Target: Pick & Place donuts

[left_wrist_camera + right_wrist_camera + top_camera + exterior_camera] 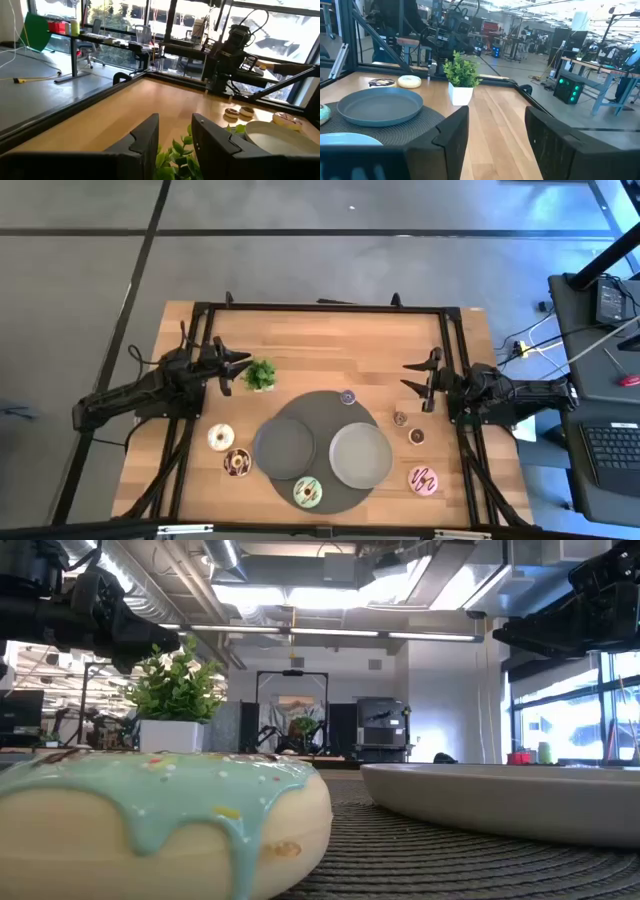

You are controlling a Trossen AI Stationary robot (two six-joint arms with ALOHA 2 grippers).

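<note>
Table (330, 340) layout, high view. A round mat (322, 405) sat at centre near edge. Two plates lay on it: left plate (284, 448), right plate (360, 456), just beside each other. One donut (308, 493) lay on the mat's near edge, between and nearer than the plates. One tiny donut (347, 397) sat at the mat's far edge. Left of the mat: two donuts (221, 438) (238, 463), close together. Plant (261, 375) stood beyond these, far-left of the mat. Right of the mat: two tiny donuts (400, 419) (417, 436), with a larger donut (423, 479) nearer.
</note>
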